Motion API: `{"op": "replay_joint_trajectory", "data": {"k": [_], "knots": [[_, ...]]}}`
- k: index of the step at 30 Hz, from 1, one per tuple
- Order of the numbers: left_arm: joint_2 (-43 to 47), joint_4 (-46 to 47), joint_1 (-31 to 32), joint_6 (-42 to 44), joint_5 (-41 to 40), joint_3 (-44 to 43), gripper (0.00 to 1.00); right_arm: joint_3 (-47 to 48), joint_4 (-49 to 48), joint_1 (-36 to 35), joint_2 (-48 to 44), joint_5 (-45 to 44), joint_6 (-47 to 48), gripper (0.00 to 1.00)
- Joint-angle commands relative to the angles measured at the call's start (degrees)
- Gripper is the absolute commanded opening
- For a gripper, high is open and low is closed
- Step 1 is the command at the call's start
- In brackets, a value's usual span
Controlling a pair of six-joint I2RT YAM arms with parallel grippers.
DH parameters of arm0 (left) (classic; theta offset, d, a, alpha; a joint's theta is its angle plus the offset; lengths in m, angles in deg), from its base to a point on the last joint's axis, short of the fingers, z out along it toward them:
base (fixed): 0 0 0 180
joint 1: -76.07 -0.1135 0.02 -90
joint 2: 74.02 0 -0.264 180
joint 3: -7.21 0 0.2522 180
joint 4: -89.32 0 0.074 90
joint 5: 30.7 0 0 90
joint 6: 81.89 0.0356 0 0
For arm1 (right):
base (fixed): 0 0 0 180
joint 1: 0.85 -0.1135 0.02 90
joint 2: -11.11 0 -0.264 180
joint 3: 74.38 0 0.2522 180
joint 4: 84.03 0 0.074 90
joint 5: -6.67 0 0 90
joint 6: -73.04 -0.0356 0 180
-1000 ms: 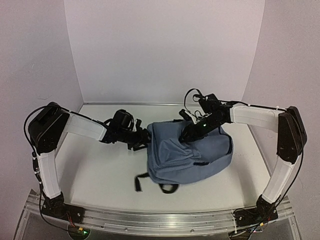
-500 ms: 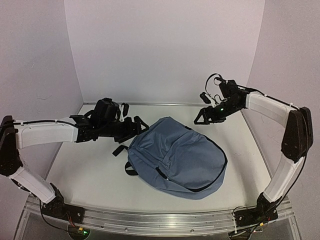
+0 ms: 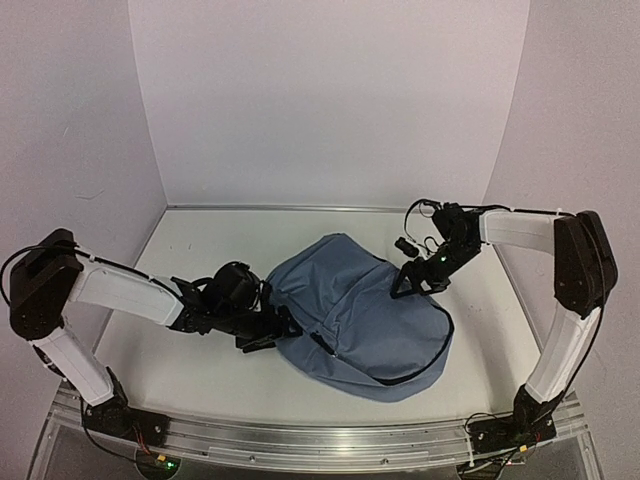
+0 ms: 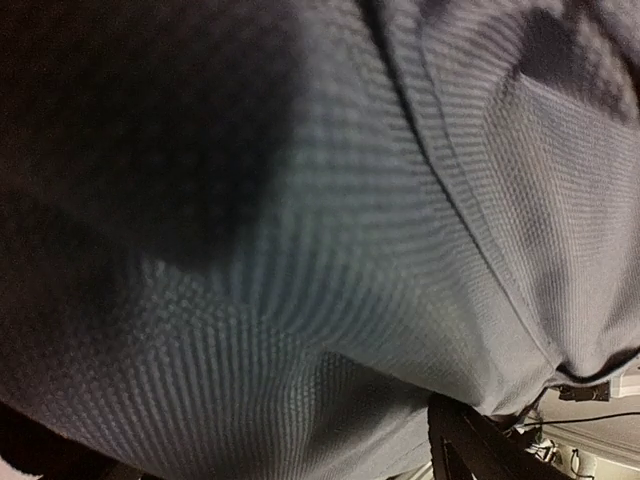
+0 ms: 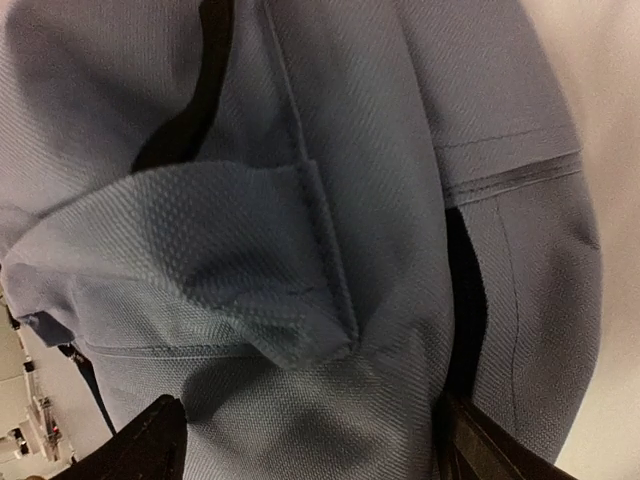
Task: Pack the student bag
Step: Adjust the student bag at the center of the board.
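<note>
The student bag, blue-grey with a black zipper line, lies flat in the middle of the table. My left gripper is low against its near left edge. In the left wrist view the bag fabric fills the frame and both fingers show, at the bottom left and bottom right. My right gripper rests on the bag's far right edge. Its two fingers stand wide apart with a fold of the bag between them, not pinched.
White walls close the table at the back and both sides. An aluminium rail runs along the near edge by the arm bases. Bare white table shows left of and behind the bag.
A second ago both grippers held the bag bunched up. They let go and lifted apart, and the bag dropped flat. Now both grippers have come back down onto its edges.
</note>
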Motion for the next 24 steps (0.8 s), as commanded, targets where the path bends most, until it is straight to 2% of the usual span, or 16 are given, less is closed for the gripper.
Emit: {"op": "replay_joint_trajectory", "data": {"k": [1,4,6,9,12,17,20,24], "knots": [[-5.0,13.8,-10.8,0.4,9.8,-5.6,0.77,-2.5,2.9,-2.9,0.1,8.6,-0.1,0.84],[-8.9,8.6,-17.7,5.8,11.1,-12.3,0.73,0.2,2.7,-5.7,-0.3,10.2,-1.7,0.85],[-10.0,3.7,-20.3,9.3,10.0,-16.7,0.73,3.1,2.4,-5.7,-0.5,9.8,-3.7,0.85],[-8.3,0.7,-22.2,12.0,10.2,-18.3,0.74,5.0,2.2,-5.1,-2.2,4.7,-3.9,0.84],[-3.2,-2.0,-21.1,15.2,9.9,-17.0,0.75,5.0,1.4,-4.0,-3.7,-0.7,-4.1,0.82],[4.3,-7.1,-15.3,20.5,7.4,-14.0,0.75,4.8,-2.1,-3.5,-3.7,-3.6,-6.0,0.76],[4.3,-10.3,-11.6,22.6,5.3,-15.5,0.73,5.3,-4.4,-3.5,-2.3,-2.8,-7.9,0.69],[1.3,-12.9,-10.3,22.2,4.1,-17.5,0.65,5.3,-6.2,-3.6,-0.3,0.8,-10.1,0.63]]}}
